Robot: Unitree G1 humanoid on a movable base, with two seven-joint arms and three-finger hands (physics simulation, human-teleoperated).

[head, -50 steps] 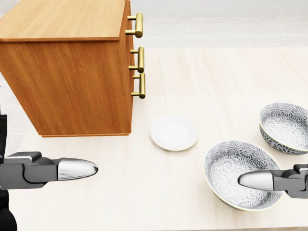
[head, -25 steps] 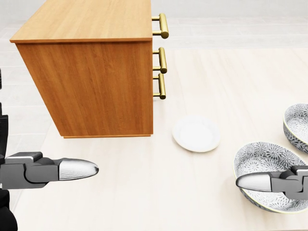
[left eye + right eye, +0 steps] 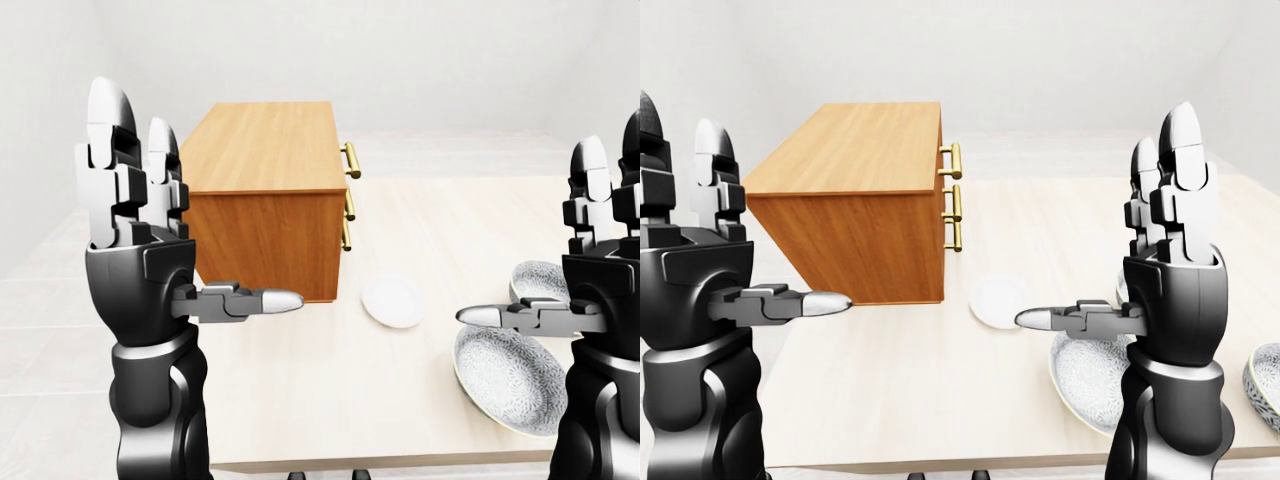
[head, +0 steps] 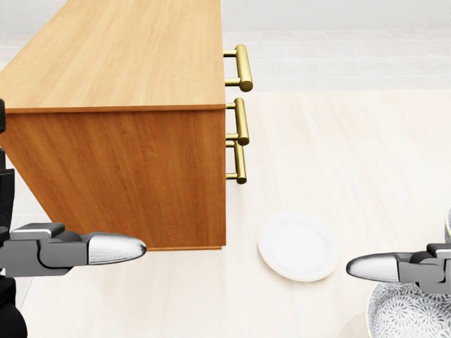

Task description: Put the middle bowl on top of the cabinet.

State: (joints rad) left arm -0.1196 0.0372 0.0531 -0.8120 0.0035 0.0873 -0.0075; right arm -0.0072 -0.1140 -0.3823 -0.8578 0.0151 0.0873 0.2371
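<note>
The pale wooden counter (image 3: 330, 400) fills most of each view. On its left part, toward the edge at the top of the left-eye view, stands the wooden cabinet (image 3: 265, 150). Its three brass handles (image 4: 242, 67) point to the right, and nothing lies on its top.

The left robot hand (image 3: 135, 250) and the right robot hand (image 3: 1175, 270) are both raised over the counter's bottom edge. Both are released, with fingers upright and thumbs pointing toward each other, and they grasp nothing.

Three patterned bowls sit toward the counter's right edge. The nearest bowl (image 3: 510, 375) is close to the bottom edge, under the right thumb. The middle bowl (image 3: 535, 282) is just beside it toward the top, partly hidden by the right robot hand. It seems to be the middle one, but the view is poor. The third bowl (image 3: 1265, 380) is cut by the right border of the right-eye view.

A small white plate (image 4: 297, 246) lies near the cabinet's lower right corner, not touching it.
</note>
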